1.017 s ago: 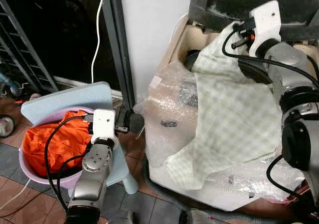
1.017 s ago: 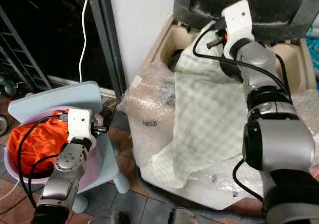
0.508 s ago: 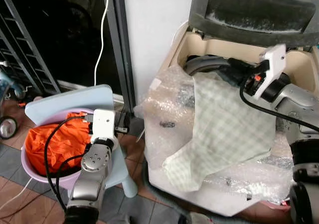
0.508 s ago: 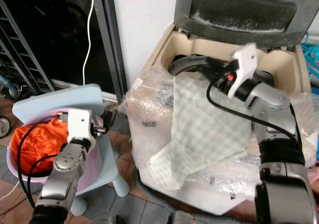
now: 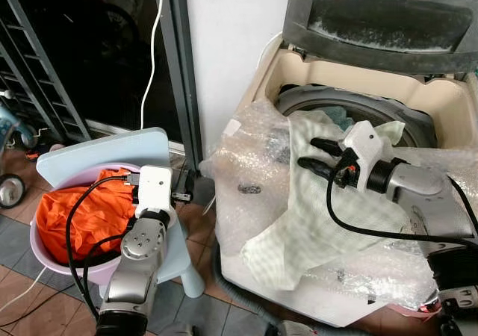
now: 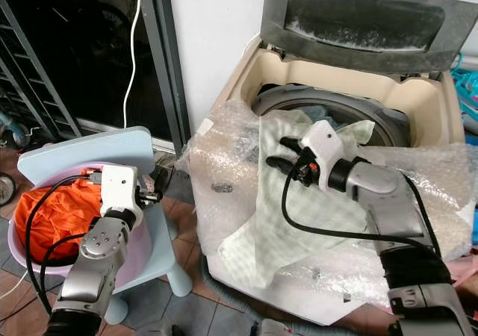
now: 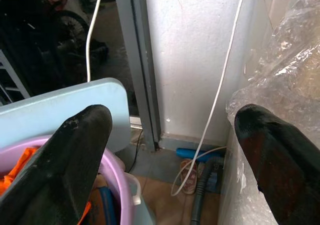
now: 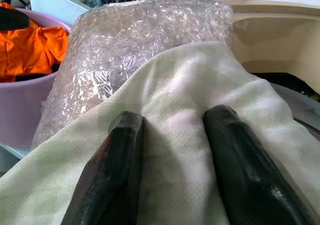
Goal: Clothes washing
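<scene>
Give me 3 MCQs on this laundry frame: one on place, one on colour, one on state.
1. Where does the checked cloth lie?
A. draped over the washer's front edge
B. in the basin
C. on the floor

2. What colour is the garment in the purple basin?
A. blue
B. orange
C. white

3. How is the washer's lid?
A. shut
B. taken off
C. raised open

Answers:
1 A: it hangs from the drum opening down over the bubble wrap, under the right gripper.
2 B: bright orange fabric fills the basin.
3 C: the lid stands up behind the exposed drum.
</scene>
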